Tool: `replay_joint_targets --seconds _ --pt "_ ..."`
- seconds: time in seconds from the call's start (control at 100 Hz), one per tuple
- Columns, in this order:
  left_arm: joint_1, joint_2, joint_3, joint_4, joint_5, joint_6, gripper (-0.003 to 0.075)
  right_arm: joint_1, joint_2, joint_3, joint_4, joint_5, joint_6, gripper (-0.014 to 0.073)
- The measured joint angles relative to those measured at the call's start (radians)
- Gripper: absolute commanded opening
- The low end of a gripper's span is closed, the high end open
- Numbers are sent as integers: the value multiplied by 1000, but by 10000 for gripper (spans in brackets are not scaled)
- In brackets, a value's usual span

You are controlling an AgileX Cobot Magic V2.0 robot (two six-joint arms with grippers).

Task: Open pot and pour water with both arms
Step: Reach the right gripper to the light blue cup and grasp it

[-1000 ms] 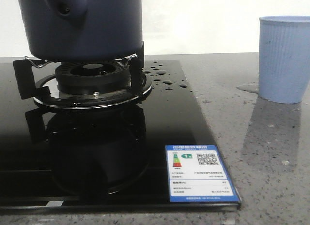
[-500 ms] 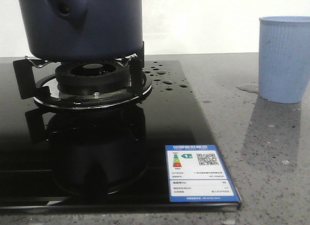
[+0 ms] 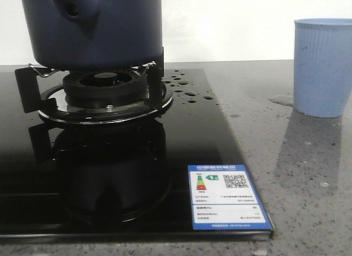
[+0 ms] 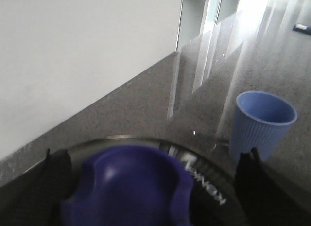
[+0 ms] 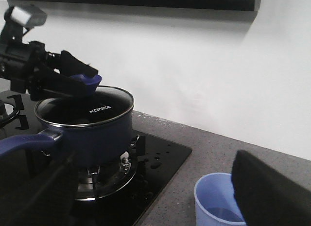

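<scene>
The dark navy pot (image 3: 93, 27) sits on the gas burner (image 3: 104, 91), its long handle (image 3: 74, 5) towards the camera. In the right wrist view the pot (image 5: 92, 133) wears a glass lid (image 5: 104, 105) with a blue knob (image 5: 87, 81). My left gripper (image 4: 150, 187) is open just above the lid, its fingers (image 4: 250, 184) either side of the knob (image 4: 131, 187); it also shows in the right wrist view (image 5: 73, 75). My right gripper (image 5: 155, 197) is open and empty, back from the pot, beside the handle (image 5: 24, 142). Water drops (image 3: 190, 93) lie on the cooktop.
A light blue ribbed cup (image 3: 323, 66) stands on the grey counter to the right, with a little liquid inside (image 5: 221, 214) and a thin puddle (image 3: 279, 100) at its base. The black glass cooktop (image 3: 137, 173) carries an energy label (image 3: 226, 198). A white wall is behind.
</scene>
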Motion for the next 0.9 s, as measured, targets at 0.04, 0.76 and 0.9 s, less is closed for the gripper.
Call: replay_joint_targets --seconds 0.04,0.76,0.9 --pt "0 14 6 13 -9 -1 582 0 0 0 0 0 0 583" --pt "0 -18 12 -103 -26 15 304 -21 241 54 -30 -160 -2 582" --pt "0 -91 0 -121 -26 15 304 -35 323 68 -33 -265 -2 582"
